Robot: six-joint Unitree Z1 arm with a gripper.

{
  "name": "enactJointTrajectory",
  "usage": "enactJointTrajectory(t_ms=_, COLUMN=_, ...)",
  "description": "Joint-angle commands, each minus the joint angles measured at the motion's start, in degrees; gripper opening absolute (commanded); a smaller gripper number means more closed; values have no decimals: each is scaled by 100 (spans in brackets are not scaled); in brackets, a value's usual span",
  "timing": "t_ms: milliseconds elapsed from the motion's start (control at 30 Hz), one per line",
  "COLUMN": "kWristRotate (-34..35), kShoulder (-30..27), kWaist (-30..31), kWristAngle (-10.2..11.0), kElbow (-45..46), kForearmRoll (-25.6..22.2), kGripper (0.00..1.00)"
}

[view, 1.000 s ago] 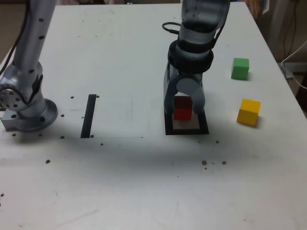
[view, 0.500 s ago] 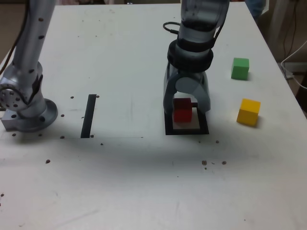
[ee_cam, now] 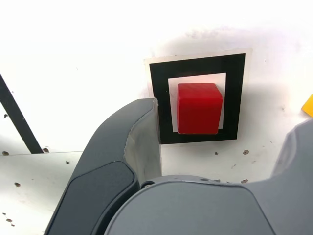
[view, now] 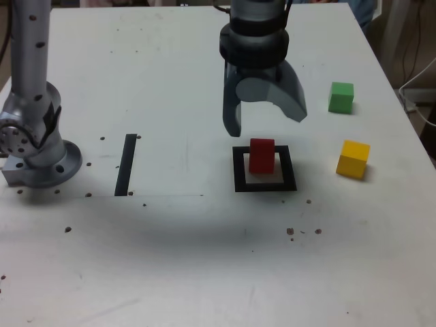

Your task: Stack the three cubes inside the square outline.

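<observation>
The red cube (view: 261, 155) stands by itself on the white centre of the square outline (view: 238, 170). Just above and behind it my gripper (view: 266, 122) hangs open, touching nothing. The wrist view looks down on the red cube (ee_cam: 198, 107) inside the square outline (ee_cam: 195, 66), with one of my fingers (ee_cam: 139, 134) off to its side and clear of it. On the exterior view's right lie the yellow cube (view: 353, 159) and, farther back, the green cube (view: 341, 97). A sliver of the yellow cube (ee_cam: 309, 105) shows at the wrist picture's edge.
A straight black strip (view: 126, 164) lies on the white table at the exterior view's left, near the arm's grey base (view: 34, 153). Small dark specks dot the table in front of the outline. The table's right edge runs to the right of the green cube.
My gripper has opened, let go of the red cube and risen above it. The red cube stays in the square outline.
</observation>
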State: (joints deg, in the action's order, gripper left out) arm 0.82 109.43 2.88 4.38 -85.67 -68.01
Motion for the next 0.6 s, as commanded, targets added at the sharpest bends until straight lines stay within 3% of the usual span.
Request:
enactJointTrajectory(t_ms=0, kWristRotate=-7, kShoulder=-11, kWaist=50, kWristAngle=11, kElbow=-261, kForearmRoll=12, kGripper=100)
enactJointTrajectory(t_ms=300, kWristRotate=-179, kShoulder=562, kWaist=151, kWristAngle=219, kElbow=-1865, kForearmRoll=-660, kGripper=100)
enactJointTrajectory(t_ms=567, kWristRotate=-364, kShoulder=1422, kWaist=191, kWristAngle=201, kElbow=-3133, kForearmRoll=-1171, kGripper=100)
